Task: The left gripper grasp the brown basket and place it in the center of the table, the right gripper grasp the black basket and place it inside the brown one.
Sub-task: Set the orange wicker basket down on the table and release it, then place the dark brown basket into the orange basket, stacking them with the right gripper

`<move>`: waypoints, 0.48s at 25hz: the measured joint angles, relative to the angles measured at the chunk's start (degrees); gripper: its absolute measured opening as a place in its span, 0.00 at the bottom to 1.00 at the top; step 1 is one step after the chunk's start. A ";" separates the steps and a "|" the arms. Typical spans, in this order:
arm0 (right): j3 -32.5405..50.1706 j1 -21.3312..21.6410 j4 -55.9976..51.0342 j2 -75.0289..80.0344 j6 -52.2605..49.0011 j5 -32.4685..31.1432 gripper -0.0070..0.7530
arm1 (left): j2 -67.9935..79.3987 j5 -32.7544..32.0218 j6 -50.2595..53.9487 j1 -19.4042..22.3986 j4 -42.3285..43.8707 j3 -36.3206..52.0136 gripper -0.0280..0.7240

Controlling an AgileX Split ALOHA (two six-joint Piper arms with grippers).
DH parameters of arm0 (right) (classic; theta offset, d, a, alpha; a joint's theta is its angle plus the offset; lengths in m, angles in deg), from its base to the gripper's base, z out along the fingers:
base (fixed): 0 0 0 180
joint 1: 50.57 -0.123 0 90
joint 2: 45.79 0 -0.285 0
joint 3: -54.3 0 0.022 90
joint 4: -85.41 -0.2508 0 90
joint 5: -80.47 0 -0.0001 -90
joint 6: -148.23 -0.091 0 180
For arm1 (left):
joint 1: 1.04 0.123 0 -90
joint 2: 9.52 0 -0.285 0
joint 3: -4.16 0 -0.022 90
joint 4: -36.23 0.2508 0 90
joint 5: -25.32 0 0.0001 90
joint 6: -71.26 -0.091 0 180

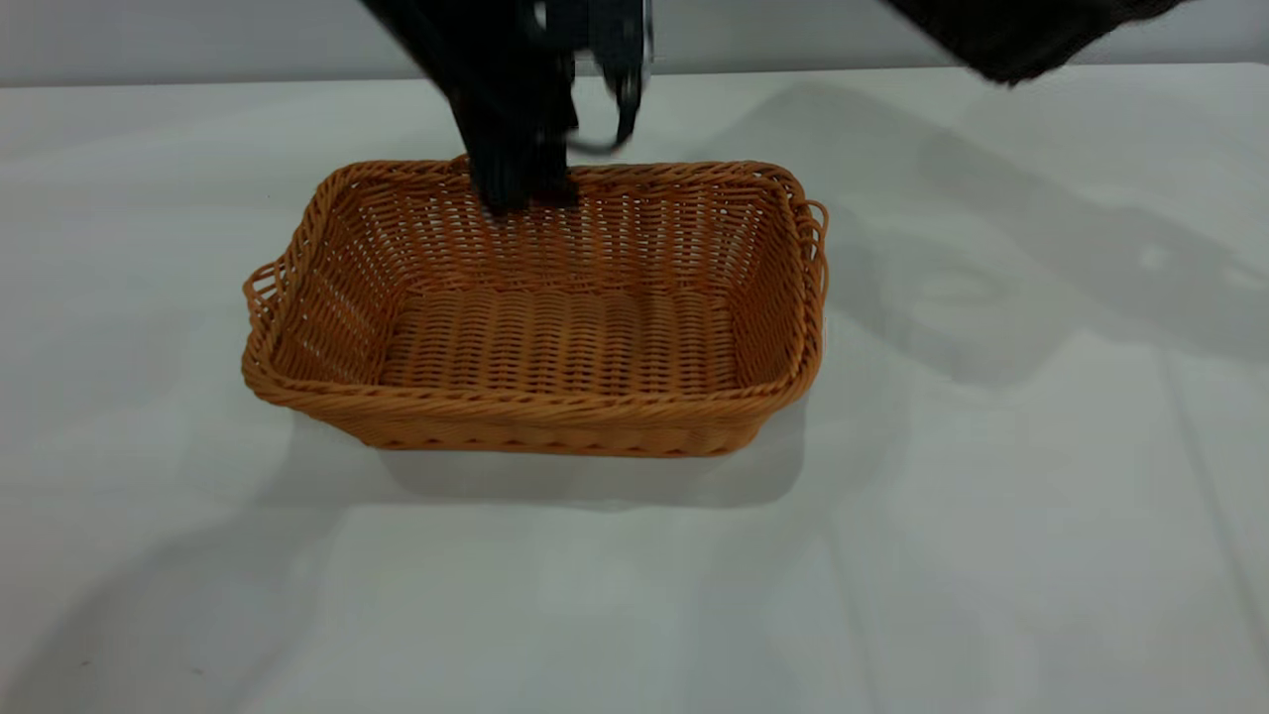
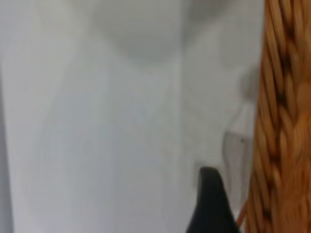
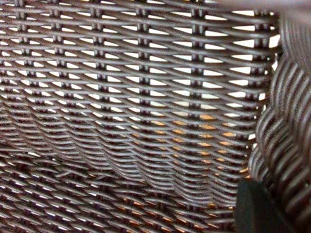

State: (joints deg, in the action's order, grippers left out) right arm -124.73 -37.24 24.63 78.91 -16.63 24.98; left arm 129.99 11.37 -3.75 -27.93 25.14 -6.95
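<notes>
While my left gripper (image 1: 520, 193) sits at the brown basket's (image 1: 555, 327) far rim mid-table (image 1: 991, 555), can't tell if it's clamped. Up at far right, black basket (image 1: 1021, 35) hangs off the table; right gripper's finger (image 3: 260, 208) lies against its weave, grip unclear.

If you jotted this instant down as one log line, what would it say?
brown basket on table, empty | left gripper at its far rim | black basket in the air, held by right gripper | not yet nested

Left tool (image 1: 520, 193) at brown basket's (image 1: 555, 327) far rim.
</notes>
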 joint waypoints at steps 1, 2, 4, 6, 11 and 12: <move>0.00 0.63 -0.91 0.00 0.28 -0.22 0.12 | -2.00 -3.02 0.70 -0.11 0.00 0.00 0.67; 0.00 1.31 -1.68 0.00 0.64 -0.42 0.12 | -4.24 -6.80 1.46 -0.10 0.00 0.00 0.67; 0.00 1.93 -2.24 0.00 1.99 -0.90 0.12 | -9.07 -14.72 3.66 -0.17 0.11 0.05 0.67; 0.00 1.84 -2.39 0.00 3.79 -1.72 0.12 | -14.62 -22.66 7.25 -0.17 0.16 0.17 0.66; 0.00 -4.51 -0.25 0.00 4.93 -1.91 0.12 | -30.59 -35.00 13.88 -0.17 0.22 0.17 0.62; -0.05 -7.06 0.60 0.00 4.93 -1.86 0.12 | -33.64 -35.30 14.77 -0.17 0.26 0.17 0.61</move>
State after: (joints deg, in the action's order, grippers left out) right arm -124.78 -44.30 25.23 78.91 -11.70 23.12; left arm 96.35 -23.93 11.02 -28.09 25.41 -6.78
